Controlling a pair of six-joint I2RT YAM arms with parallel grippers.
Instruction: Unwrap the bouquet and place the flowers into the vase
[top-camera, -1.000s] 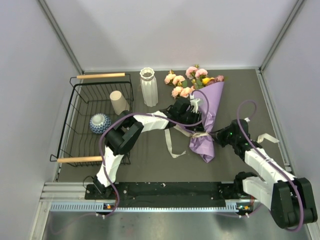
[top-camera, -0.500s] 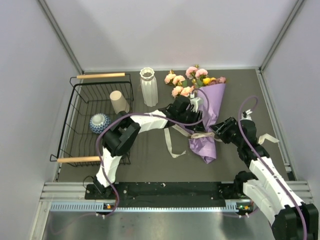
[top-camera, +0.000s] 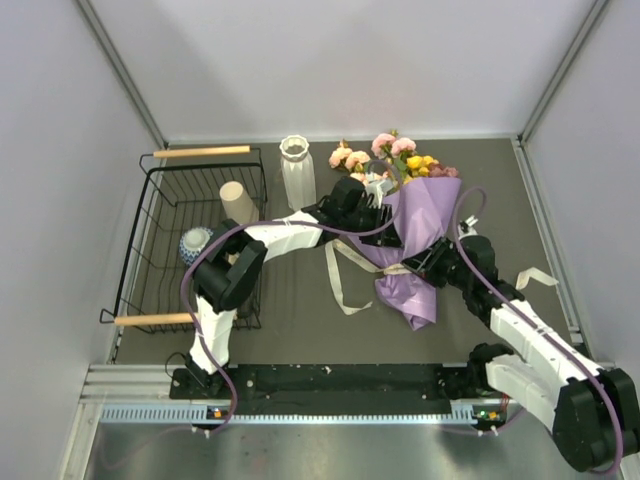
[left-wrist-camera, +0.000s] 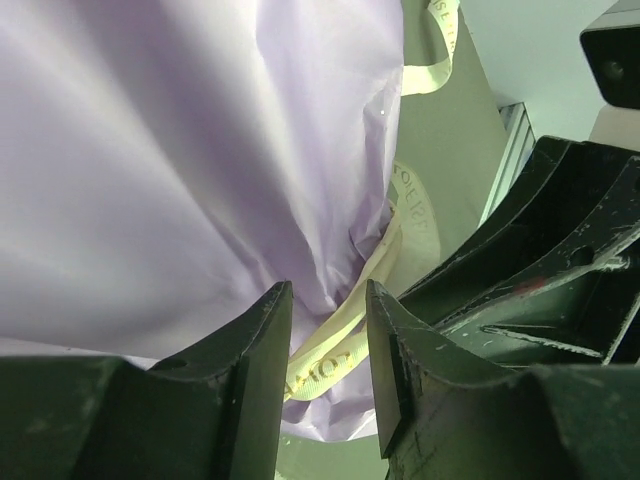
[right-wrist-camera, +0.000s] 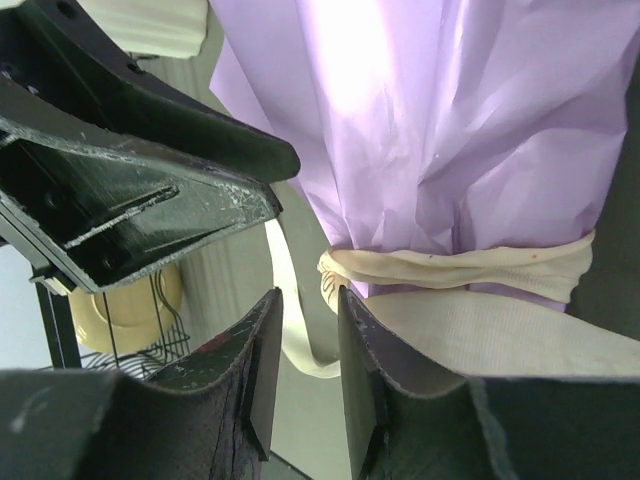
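Lying on the worktop (top-camera: 300, 325) right of the vase (top-camera: 297, 175), the bouquet (top-camera: 418, 255) is sitting wrapped, ribbon (right-wrist-camera: 450, 268) tied. Left pincer (left-wrist-camera: 328, 300) and right pincer (right-wrist-camera: 308, 300) are standing slightly parted at the ribbon, clamping nothing.

Inside a robotics lab's test cell: the left arm (top-camera: 275, 233) and the right arm (top-camera: 530, 335) stand bolted to a metal rail (top-camera: 330, 400) at the near edge of a dark grey tabletop (top-camera: 300, 320). Plain white panel walls (top-camera: 340, 70) with grey framing box it in. A wire basket (top-camera: 147, 215), a vase (top-camera: 297, 175) and a bouquet (top-camera: 415, 240) sit on the surface.
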